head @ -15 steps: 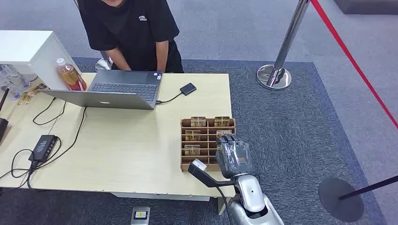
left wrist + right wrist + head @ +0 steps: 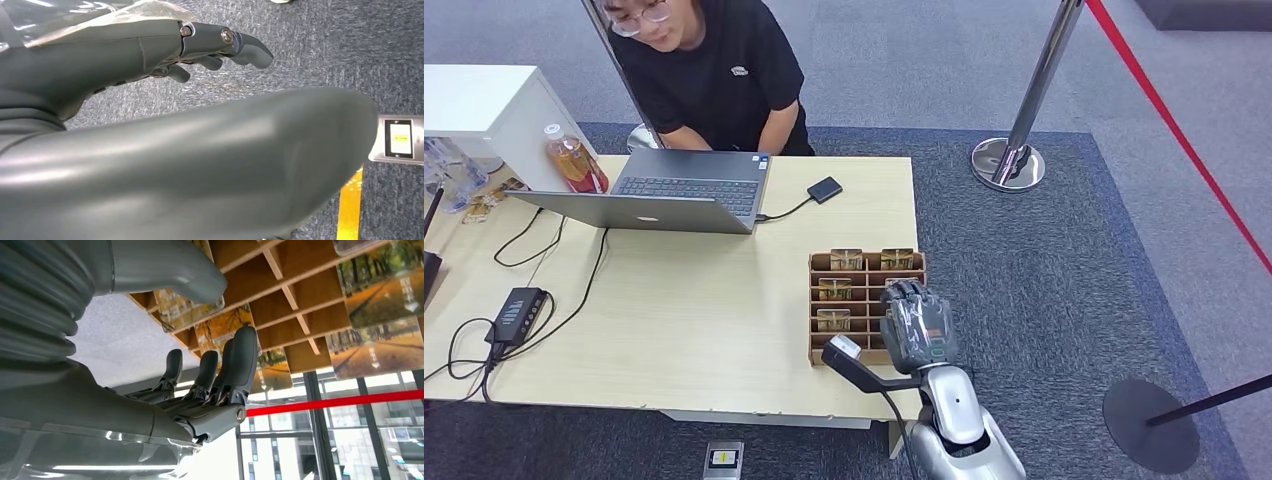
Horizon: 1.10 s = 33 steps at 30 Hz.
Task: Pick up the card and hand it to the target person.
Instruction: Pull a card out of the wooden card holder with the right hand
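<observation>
A wooden card rack (image 2: 817, 300) lies near the table's front right edge, with picture cards (image 2: 846, 260) in several slots. My right hand (image 2: 916, 325) hovers over the rack's right column and covers the slots there. In the right wrist view its fingers (image 2: 240, 360) reach toward an autumn-scene card (image 2: 220, 332), with the thumb (image 2: 200, 275) apart above it; nothing is gripped. The rack's dividers (image 2: 280, 305) and more cards (image 2: 380, 352) lie just beyond. My left hand (image 2: 150, 60) hangs over the carpet, fingers loosely apart and empty. The person (image 2: 714, 75) in a black shirt stands behind the table.
An open laptop (image 2: 674, 190) sits before the person, with a small black box (image 2: 825, 189) cabled to it. A drink bottle (image 2: 576, 160), a white cabinet (image 2: 474, 100) and a power adapter (image 2: 514, 312) with cables are at the left. A stanchion (image 2: 1014, 150) and red rope (image 2: 1174, 130) stand right.
My right hand has edged forward over the rack's right column. The person has leaned toward the table, and their head has come into view.
</observation>
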{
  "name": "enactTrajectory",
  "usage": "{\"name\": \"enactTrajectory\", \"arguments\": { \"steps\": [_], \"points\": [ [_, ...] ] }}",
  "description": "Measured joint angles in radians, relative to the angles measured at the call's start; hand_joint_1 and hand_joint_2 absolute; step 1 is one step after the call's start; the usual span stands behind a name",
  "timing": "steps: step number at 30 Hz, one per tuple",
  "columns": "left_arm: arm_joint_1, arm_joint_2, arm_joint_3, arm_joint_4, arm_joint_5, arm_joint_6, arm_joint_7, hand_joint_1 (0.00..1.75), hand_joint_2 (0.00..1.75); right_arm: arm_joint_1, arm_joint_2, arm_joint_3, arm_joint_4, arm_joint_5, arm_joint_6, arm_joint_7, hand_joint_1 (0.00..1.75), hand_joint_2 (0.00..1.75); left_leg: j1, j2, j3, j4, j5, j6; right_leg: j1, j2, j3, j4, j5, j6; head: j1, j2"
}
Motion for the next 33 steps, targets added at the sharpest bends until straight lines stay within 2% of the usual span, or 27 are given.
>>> {"name": "enactTrajectory", "arguments": {
  "steps": [33],
  "points": [
    [-0.001,0.0,0.017,0.0,0.027,0.017,0.01,0.0,0.0,-0.022,0.009,-0.021,0.034,-0.003,0.007,0.013,0.79,1.75,0.0,0.0,0.0,0.0,0.0,0.0,0.0,0.0,0.0,0.0,0.0,0.0,0.0,0.0]
  ]
}}
